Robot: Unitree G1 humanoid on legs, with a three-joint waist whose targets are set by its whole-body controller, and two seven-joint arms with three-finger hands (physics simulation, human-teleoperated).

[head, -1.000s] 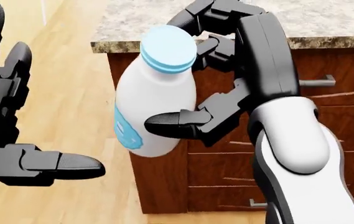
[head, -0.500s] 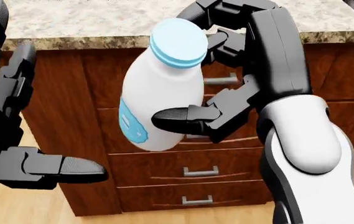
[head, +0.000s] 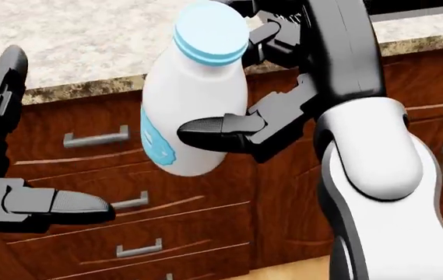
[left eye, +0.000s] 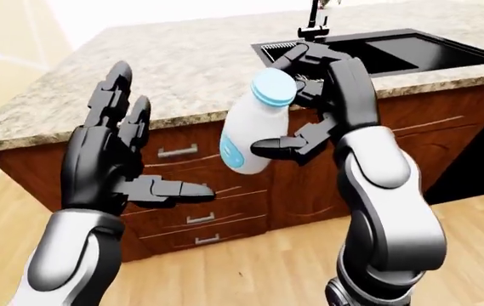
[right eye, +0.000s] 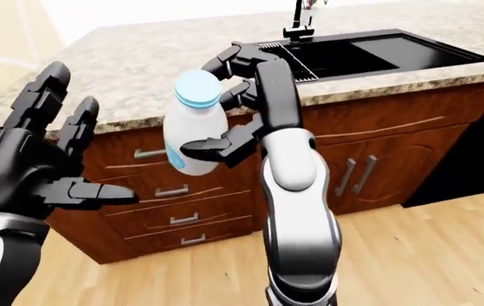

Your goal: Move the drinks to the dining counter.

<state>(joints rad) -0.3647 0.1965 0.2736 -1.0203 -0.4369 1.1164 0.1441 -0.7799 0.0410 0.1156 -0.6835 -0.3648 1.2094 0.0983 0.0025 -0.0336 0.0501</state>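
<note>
1. Milk bottle point(left eye: 254, 124), tilted, is held aloft in front of the granite bench point(left eye: 165, 76) edge.
2. Right hand point(left eye: 309, 95) fingers point(head: 213, 131) wrap its belly; left hand point(left eye: 110, 169), at nine o'clock, is splayed, holding nothing.
3. Smooth, rigid, likely slippery: grip mid-body.

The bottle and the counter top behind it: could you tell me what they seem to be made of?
Bottle: likely smooth white plastic, judging by its matte, even sheen, with a light blue cap. The right hand holds it.
Counter top: looks like polished granite, speckled beige and grey; being a render, it could be laminate.
</note>
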